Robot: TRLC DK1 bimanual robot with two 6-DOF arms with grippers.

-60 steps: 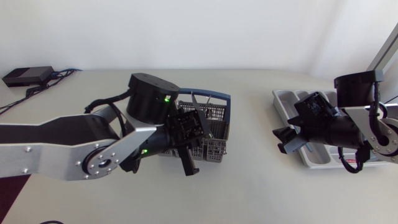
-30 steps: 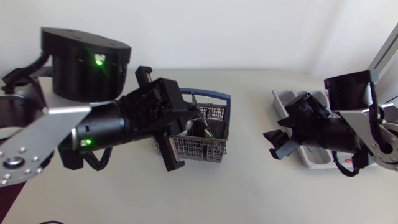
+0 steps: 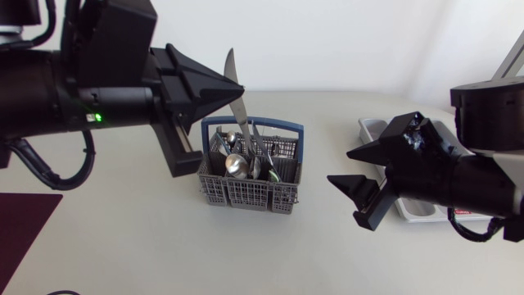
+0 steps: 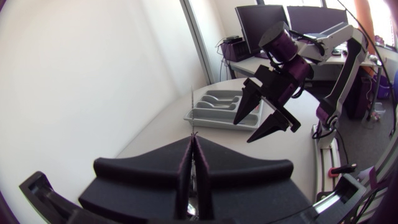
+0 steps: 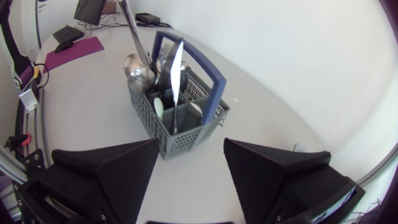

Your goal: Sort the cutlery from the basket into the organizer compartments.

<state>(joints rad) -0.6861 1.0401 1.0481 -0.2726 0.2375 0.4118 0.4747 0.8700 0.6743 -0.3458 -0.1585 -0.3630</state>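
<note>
Transfer step, by my reading: left gripper (image 3: 219, 88) clenched on a knife (image 3: 233, 75), held up at twelve o'clock of the basket (image 3: 246, 195). Next it should hand the knife toward three o'clock, to the right gripper (image 3: 358, 192) (it gapes, empty), which should then pick the right compartment.

Left gripper (image 3: 236, 90) raised, jaws pressed together; right gripper (image 3: 339, 166) jaws wide apart.
</note>
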